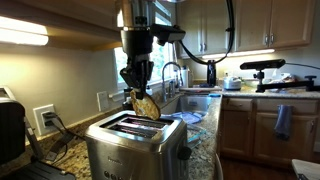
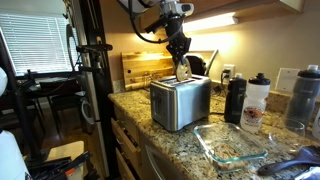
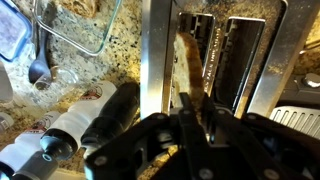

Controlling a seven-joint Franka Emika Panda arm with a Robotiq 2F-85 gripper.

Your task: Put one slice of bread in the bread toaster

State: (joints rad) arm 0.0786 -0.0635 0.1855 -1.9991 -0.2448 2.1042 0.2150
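Note:
The brushed-steel bread toaster (image 1: 130, 148) (image 2: 180, 102) stands on the granite counter, its two long slots facing up; it also shows in the wrist view (image 3: 235, 55). My gripper (image 1: 137, 84) (image 2: 181, 58) (image 3: 192, 105) hangs directly above it, shut on the tan slice of bread (image 1: 146, 104) (image 2: 184, 70) (image 3: 188, 60). The slice hangs on edge, its lower end just above a slot. In the wrist view it lines up along the slot nearer the toaster's edge.
A clear glass dish (image 2: 232, 145) lies on the counter in front of the toaster. A black bottle (image 2: 235, 99) and a white bottle (image 2: 256, 102) stand beside it. A wooden board (image 2: 146, 68) leans behind. A sink faucet (image 1: 172, 75) stands beyond the toaster.

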